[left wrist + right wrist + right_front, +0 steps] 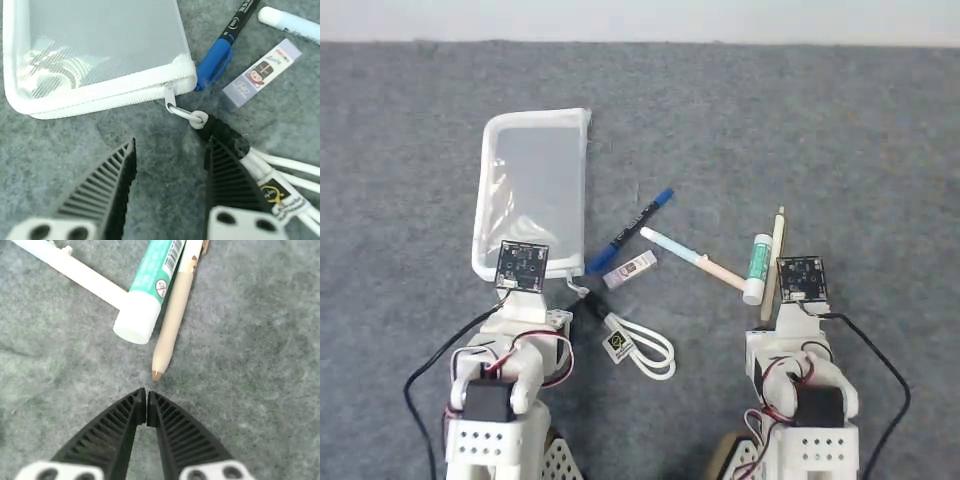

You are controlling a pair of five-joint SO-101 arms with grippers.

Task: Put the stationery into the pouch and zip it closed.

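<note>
The white see-through pouch [535,190] lies flat ahead of the left arm [523,268]. Its zip pull [170,99] sits at the near corner, and the zip along that edge looks closed. A white lanyard [642,347] hangs from the pull by a black end [220,134]. My left gripper [171,146] is open just short of the pull, holding nothing. A blue pen [631,231], a small eraser [630,269] and a pale blue and pink pen [692,258] lie mid-table. My right gripper [146,394] is shut and empty, its tips just short of a beige pen [176,312] and a green glue stick [150,292].
Grey carpet-like cloth [820,140] covers the table, with open room at the back and far right. The glue stick [757,268] and beige pen [774,258] lie side by side right in front of the right arm [802,280].
</note>
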